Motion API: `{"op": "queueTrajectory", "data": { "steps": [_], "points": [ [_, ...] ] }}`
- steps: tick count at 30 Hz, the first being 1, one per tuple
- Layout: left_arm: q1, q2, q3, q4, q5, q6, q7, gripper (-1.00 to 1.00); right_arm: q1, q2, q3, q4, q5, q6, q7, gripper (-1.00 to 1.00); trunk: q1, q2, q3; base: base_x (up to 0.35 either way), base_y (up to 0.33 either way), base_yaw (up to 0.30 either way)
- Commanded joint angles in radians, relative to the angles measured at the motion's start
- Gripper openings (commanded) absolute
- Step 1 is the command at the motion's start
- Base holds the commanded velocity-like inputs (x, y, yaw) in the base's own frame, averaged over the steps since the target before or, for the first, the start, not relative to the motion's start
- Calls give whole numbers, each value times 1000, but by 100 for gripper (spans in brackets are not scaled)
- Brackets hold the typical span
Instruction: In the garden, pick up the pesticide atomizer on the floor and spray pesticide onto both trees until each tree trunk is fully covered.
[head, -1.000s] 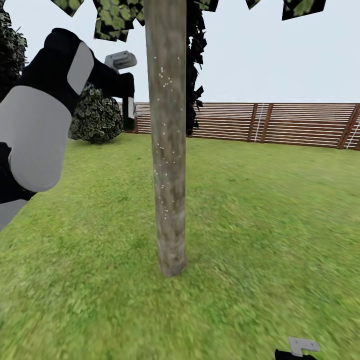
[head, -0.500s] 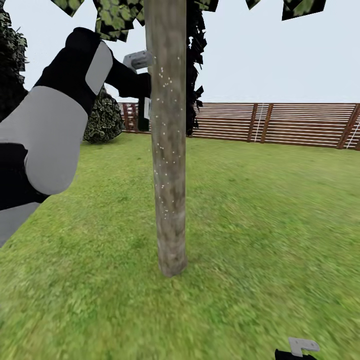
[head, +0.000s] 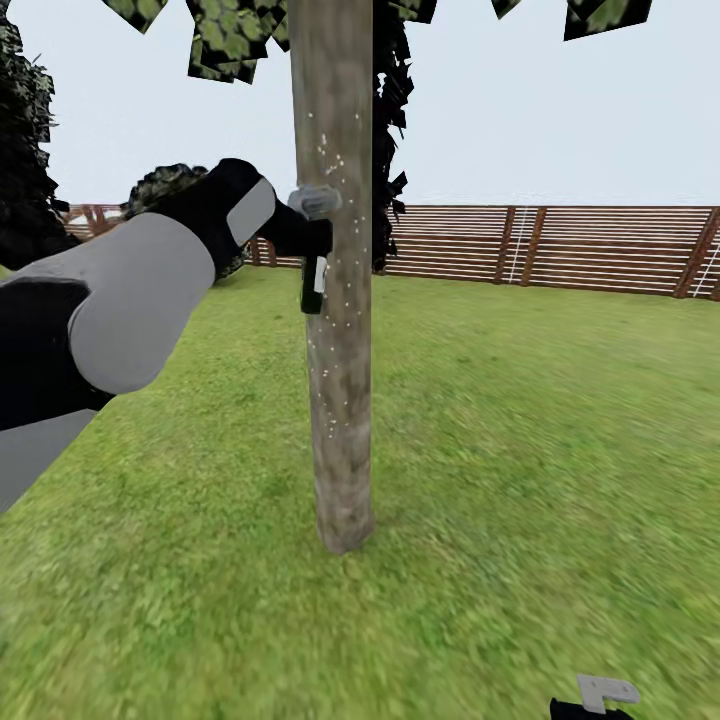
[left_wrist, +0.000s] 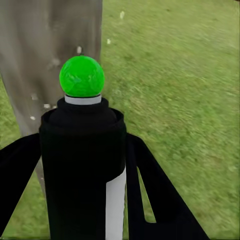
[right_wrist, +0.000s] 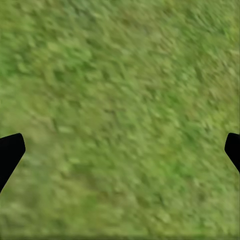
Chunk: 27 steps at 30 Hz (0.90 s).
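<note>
Left gripper (head: 300, 232) clamped on the upright spray bottle (head: 312, 262), nozzle right against the trunk (head: 335, 380) at center frame.

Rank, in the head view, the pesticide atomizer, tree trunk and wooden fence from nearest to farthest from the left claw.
1. Pesticide atomizer, held in the left claw.
2. Tree trunk, right beside the atomizer.
3. Wooden fence, far behind across the lawn.
</note>
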Motion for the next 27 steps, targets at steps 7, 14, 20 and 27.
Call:
{"op": "queueTrajectory", "data": {
  "steps": [7, 14, 20, 27],
  "points": [
    [3, 0, 2, 76, 1, -79, -1, -100, 0, 0, 0, -1, 0, 0, 0, 100, 0, 0, 0, 0, 0, 0],
    [5, 0, 2, 80, 1, -84, -3, -100, 0, 0, 0, 0, 0, 0, 0, 100, 0, 0, 0, 0, 0, 0],
    [16, 0, 2, 81, 1, -85, -3, -100, 0, 0, 0, 0, 0, 0, 0, 100, 0, 0, 0, -72, 0, 0],
    [17, 0, 2, 81, 1, -89, -3, -100, 0, 0, 0, 0, 0, 0, 0, 100, 0, 0, 0, -175, 0, 0]
  ]
}}
